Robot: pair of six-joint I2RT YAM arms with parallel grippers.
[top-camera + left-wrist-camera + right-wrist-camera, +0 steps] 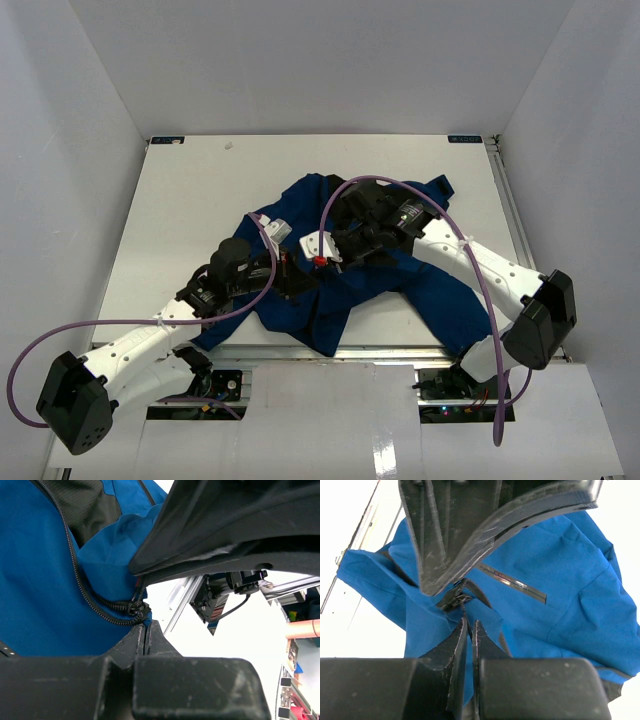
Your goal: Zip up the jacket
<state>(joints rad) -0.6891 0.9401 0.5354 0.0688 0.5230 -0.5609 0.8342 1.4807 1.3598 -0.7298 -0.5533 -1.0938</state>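
The royal-blue jacket (335,320) lies crumpled in the middle of the white table, with black lining showing near the collar. My two grippers meet at its front zipper. My left gripper (289,270) is shut on the jacket's edge at the zipper's end; in the left wrist view its jaws (144,629) pinch blue fabric just below the black zipper slider (137,609). My right gripper (332,254) is shut on the thin black zipper pull; in the right wrist view its jaws (469,626) grip it just below the slider (451,600). The jacket (560,590) fills the middle and right of that view.
The white table (200,190) is enclosed by white walls on three sides. An aluminium rail (300,352) runs along the near edge, with the jacket's hem hanging close to it. The rail (186,597) and a black unit (216,597) show behind the left gripper.
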